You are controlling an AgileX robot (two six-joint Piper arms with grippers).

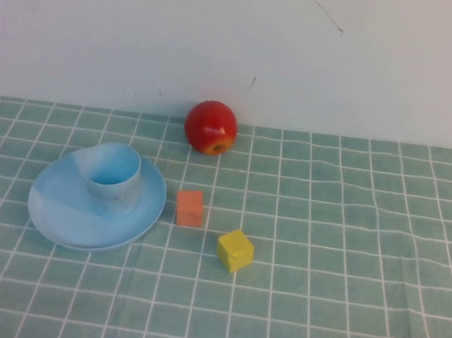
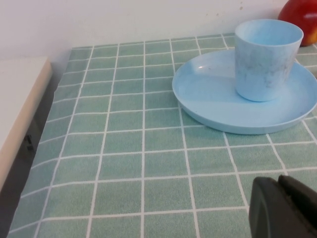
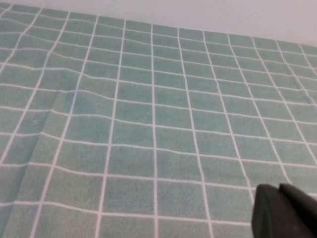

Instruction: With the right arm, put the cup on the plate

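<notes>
I see the cup (image 1: 114,175) upright on the plate (image 1: 58,212), left. Right end effector (image 3: 287,213) is closed, empty; left end effector (image 2: 285,208) looks closed, though I can't tell.

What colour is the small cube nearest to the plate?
Orange; the high view shows it best, just right of the plate.

one cup (image 1: 112,178), one plate (image 1: 54,211), apple (image 1: 211,127) (two blocks (image 1: 189,208))

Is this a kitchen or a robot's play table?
Probably a robot practice table: a green checked cloth against a bare wall, holding a cup on a plate, an apple and toy blocks.
</notes>
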